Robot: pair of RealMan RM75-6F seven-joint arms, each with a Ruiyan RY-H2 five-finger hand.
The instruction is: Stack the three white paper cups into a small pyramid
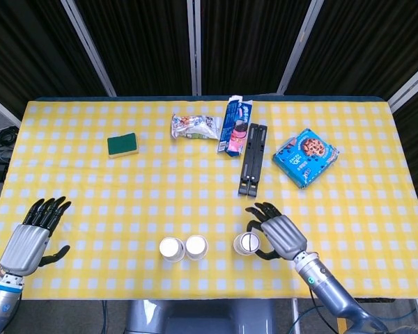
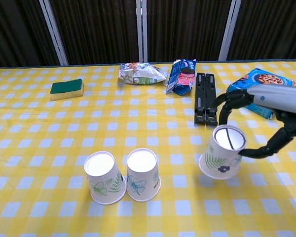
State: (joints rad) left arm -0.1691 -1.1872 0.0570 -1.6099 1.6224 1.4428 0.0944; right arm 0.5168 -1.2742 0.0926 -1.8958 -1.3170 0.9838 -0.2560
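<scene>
While the left hand point(image 1: 29, 240) rests spread and empty at the table's left edge, the right hand point(image 2: 266, 116) grips the third paper cup point(image 2: 221, 152), inverted, tilted and raised off the checked tablecloth point(image 2: 39, 148), right of two touching inverted cups point(image 2: 123, 176).

Bright, even overhead light on the tablecloth point(image 1: 125, 202), soft faint shadows, sharp focus, black curtains point(image 2: 98, 29) behind.

Cookie box point(image 2: 259, 84) partly behind right hand point(image 2: 266, 116); left hand outside chest view
</scene>
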